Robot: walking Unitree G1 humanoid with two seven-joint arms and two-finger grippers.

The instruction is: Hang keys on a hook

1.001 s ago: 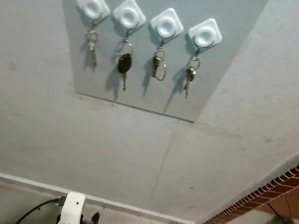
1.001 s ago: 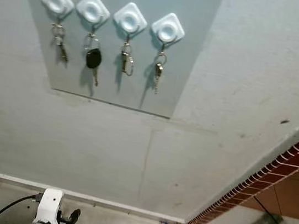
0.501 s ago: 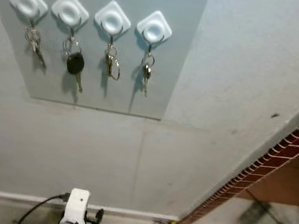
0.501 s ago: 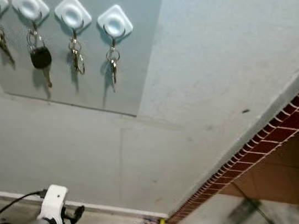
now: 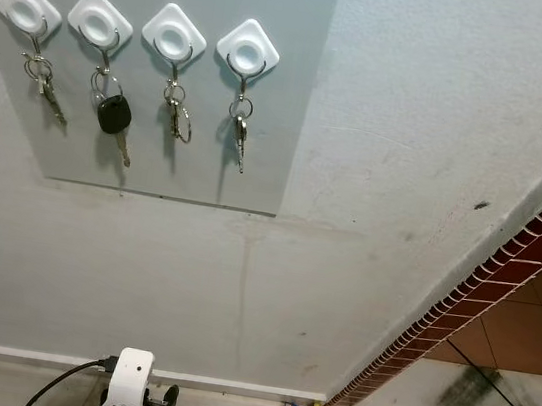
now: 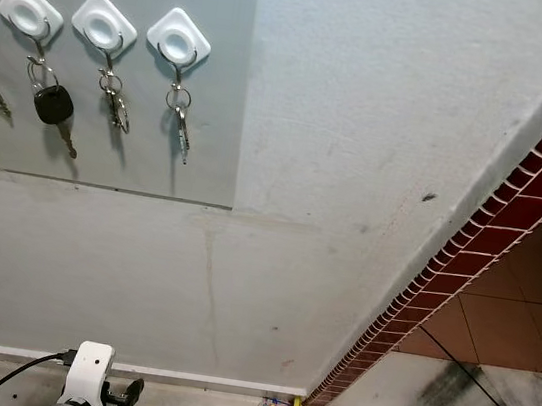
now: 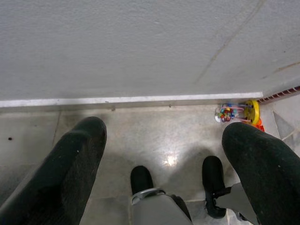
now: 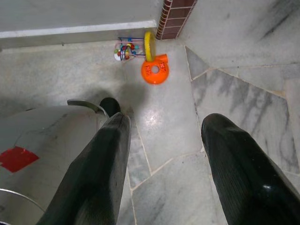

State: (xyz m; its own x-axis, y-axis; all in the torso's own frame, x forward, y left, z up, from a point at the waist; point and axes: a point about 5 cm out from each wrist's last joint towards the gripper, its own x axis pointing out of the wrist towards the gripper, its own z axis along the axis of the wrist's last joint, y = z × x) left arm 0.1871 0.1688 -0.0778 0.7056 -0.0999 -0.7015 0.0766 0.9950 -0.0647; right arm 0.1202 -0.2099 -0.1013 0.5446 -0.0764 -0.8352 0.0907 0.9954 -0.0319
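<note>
Several white diamond-shaped hooks [image 5: 175, 33] sit in a row on a grey panel [image 5: 264, 111] high on the wall. Each one carries keys: a small bunch [image 5: 39, 90] at the left, a black-headed car key [image 5: 113, 116], then two more key rings [image 5: 240, 133]. Both arms hang low. My left gripper [image 7: 164, 136] is open above the floor by the skirting, with nothing between its fingers [image 7: 75, 159]. My right gripper [image 8: 164, 126] is open too and holds nothing. The left wrist [image 5: 129, 385] shows at the bottom of the eye view.
A red brick edge [image 5: 479, 303] frames an opening on the right, with a black cable [image 5: 507, 393] on the marble floor beyond it. An orange and yellow toy [image 8: 154, 70] and a bead toy [image 8: 125, 49] lie at the wall's foot.
The camera has swung to the right, so the hook panel now sits further left in the picture. The keys and both arms have stayed as they were.
</note>
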